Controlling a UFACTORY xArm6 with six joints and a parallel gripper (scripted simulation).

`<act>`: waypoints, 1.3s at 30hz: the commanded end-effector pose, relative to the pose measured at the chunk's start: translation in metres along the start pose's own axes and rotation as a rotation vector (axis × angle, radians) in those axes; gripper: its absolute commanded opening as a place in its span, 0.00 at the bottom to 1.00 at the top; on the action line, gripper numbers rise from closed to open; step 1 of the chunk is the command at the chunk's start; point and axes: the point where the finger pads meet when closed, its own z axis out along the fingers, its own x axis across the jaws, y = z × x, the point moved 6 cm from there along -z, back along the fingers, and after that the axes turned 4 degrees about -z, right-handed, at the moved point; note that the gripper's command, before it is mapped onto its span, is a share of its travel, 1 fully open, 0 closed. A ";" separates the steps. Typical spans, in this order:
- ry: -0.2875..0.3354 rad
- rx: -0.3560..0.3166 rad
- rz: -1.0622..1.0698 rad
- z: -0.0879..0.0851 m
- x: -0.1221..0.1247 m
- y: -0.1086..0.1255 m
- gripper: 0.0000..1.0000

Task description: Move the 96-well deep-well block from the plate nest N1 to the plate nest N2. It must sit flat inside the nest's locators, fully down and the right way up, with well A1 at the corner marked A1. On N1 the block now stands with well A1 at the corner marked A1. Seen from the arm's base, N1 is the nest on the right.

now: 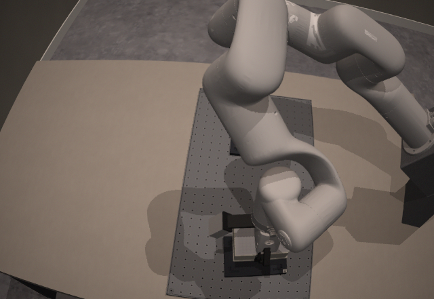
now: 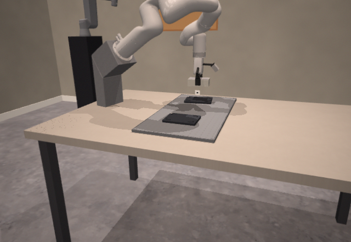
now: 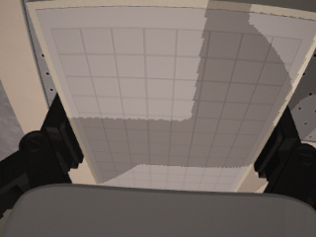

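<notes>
My gripper (image 1: 253, 245) is shut on the pale 96-well deep-well block (image 1: 244, 243) and holds it in the air, level, right over the black plate nest N2 (image 1: 253, 266). In the side view the block (image 2: 201, 82) hangs clearly above that nest (image 2: 198, 100), with the gripper (image 2: 198, 78) on its long sides. The wrist view shows the block's well grid (image 3: 172, 93) between the two black fingers. Nest N1 (image 2: 181, 118) lies empty; in the overhead view the arm hides most of N1 (image 1: 234, 147). A small white corner mark (image 1: 283, 270) sits on N2.
Both nests lie on a grey perforated baseplate (image 2: 184, 117) on the tan table. The arm's grey base block (image 2: 109, 72) and a black pedestal (image 2: 83, 66) carrying a small second arm (image 2: 90, 4) stand at the table's far left.
</notes>
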 end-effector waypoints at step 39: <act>-0.001 0.001 0.000 0.026 0.001 0.000 0.00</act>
